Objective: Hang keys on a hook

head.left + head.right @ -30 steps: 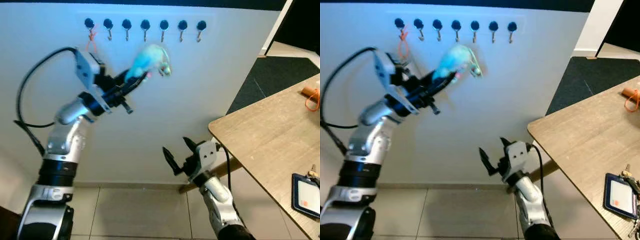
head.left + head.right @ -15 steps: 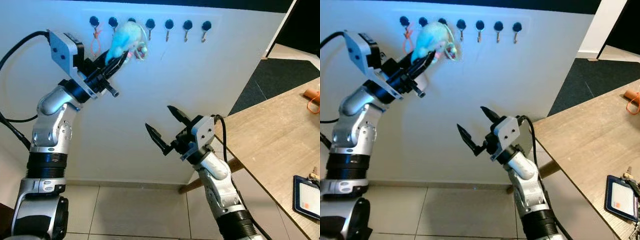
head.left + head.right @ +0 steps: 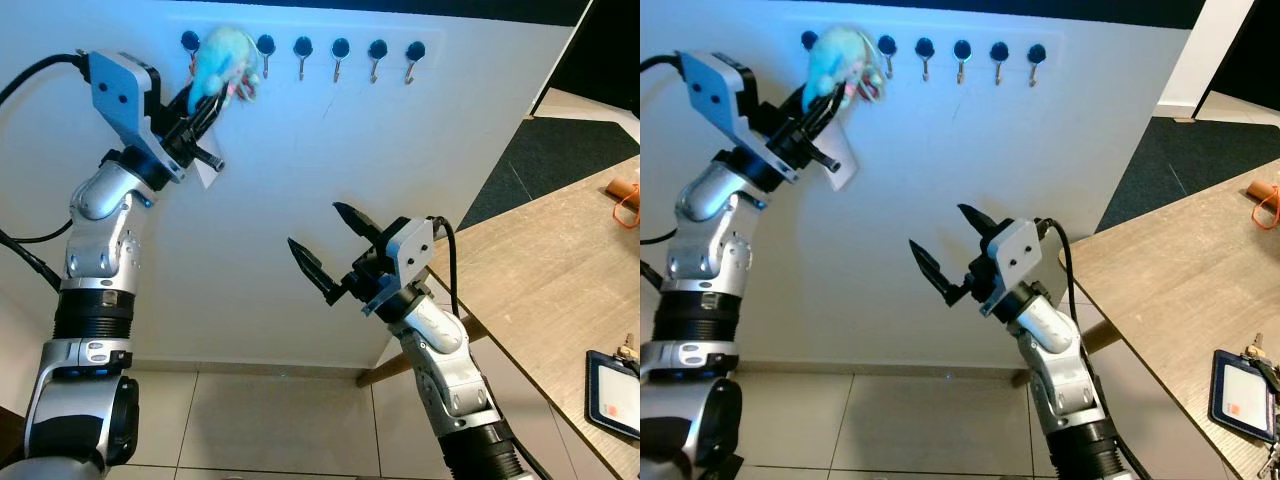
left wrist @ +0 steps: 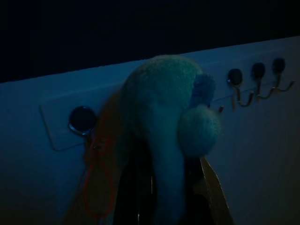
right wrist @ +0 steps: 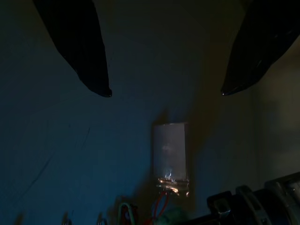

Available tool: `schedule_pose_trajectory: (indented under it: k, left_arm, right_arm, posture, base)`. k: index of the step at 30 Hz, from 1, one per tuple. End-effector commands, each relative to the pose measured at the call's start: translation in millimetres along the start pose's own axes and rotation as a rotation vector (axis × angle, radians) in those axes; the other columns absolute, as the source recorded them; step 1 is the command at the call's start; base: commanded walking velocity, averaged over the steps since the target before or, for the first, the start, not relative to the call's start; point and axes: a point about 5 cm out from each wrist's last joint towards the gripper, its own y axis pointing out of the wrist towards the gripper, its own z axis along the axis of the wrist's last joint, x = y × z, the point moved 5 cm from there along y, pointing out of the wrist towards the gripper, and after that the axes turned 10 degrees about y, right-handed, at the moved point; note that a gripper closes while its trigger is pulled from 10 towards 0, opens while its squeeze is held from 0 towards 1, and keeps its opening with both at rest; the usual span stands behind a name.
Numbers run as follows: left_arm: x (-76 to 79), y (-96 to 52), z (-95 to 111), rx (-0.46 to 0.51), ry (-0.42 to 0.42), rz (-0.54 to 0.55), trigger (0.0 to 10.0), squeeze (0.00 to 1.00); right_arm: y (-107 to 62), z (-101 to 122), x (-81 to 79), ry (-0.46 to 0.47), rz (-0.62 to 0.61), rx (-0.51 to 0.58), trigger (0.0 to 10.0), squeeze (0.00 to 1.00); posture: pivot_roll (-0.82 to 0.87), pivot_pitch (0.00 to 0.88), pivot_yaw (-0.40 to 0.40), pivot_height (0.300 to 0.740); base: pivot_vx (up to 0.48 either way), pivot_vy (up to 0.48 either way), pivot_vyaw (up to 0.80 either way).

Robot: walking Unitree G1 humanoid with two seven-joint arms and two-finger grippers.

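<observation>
The white wall has a row of hooks near its top. The left gripper pinches the fluffy blue keys right up at the second hook, just beside the orange loop. The right gripper waits lower down, fingers wide and holding nothing.

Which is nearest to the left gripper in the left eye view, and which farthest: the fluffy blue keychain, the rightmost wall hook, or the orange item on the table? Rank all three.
From the left gripper:
1. Fluffy blue keychain, held in its fingers, up at the hook rail.
2. Rightmost wall hook, along the rail to the right.
3. Orange item, on the wooden table, far right.
</observation>
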Motion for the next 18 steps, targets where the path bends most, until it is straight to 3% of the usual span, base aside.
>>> schedule_pose_trajectory:
  k: [1,11,18]
  left_arm:
    - [-9.9,-2.7,0.8,-0.011,0.039,0.017,10.0,0.00]
    - [-18.7,-15.2,-11.7,-0.045,0.040,0.045,10.0,0.00]
    - [-18.3,-32.9,-28.1,-0.109,0.036,0.030,10.0,0.00]
  right_arm:
    - [0.0,1.0,-3.0,-0.004,0.009,-0.006,10.0,0.00]
    - [0.3,0.7,-7.2,-0.004,0.022,-0.031,10.0,0.00]
    - [0.5,2.4,-9.9,-0.002,0.023,-0.025,10.0,0.00]
  posture:
    - [0.03,0.013,-0.037,0.740]
    - [0.03,0.013,-0.039,0.740]
    - [0.03,0.019,-0.043,0.740]
  base:
    - [0.000,0.000,0.00]
    - [0.000,0.000,0.00]
    - [0.000,0.000,0.00]
